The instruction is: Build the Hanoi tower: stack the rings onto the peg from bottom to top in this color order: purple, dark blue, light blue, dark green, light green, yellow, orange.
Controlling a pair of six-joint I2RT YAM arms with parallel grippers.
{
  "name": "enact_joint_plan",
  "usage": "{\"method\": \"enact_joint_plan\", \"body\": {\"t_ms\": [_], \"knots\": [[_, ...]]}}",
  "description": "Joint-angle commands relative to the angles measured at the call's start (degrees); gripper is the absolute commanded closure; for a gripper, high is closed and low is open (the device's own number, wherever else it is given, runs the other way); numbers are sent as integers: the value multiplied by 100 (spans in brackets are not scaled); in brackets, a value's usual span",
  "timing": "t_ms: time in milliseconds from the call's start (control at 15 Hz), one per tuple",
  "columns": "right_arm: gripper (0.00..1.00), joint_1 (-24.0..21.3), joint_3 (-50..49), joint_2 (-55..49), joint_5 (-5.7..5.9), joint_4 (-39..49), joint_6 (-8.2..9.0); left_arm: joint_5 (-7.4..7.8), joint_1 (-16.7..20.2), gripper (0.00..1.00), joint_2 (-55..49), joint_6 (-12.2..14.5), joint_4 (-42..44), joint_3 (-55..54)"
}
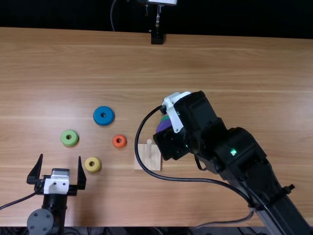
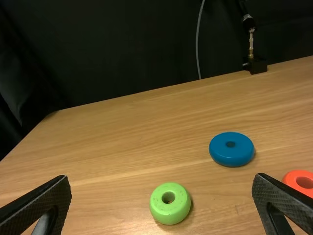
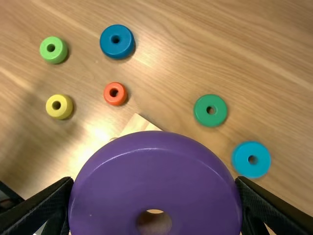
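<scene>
Jaws of our right gripper (image 3: pixel 154 181) pinch the purple ring (image 3: pixel 156 161) at opposite sides, presumably keeping its hole free for the peg (image 1: pixel 149 145) near them; farther off lies the dark blue ring (image 3: pixel 117 33). Our left gripper (image 1: pixel 60 156) has jaws spread, empty.

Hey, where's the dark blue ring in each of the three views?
Top view: dark blue ring, left of the middle, up and left of the orange ring.
Left wrist view: farther off than the light green ring.
Right wrist view: past the orange ring, seen from the purple ring.
Shared landmark: the orange ring.
</scene>
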Motion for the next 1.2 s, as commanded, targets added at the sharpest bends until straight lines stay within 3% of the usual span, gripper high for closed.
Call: {"method": "enact_joint_plan", "body": {"t_ms": [0,533,1133], "knots": [[100,126,197,390,-28,14,-19,-30,46,0,-58,-41,-193,-64],[100,460,223,584,-17,78,2,-30,46,0,-58,-41,-193,-64],[100,513,232,786,-17,204,54,-30,46,0,-58,-41,-193,-64]]}}
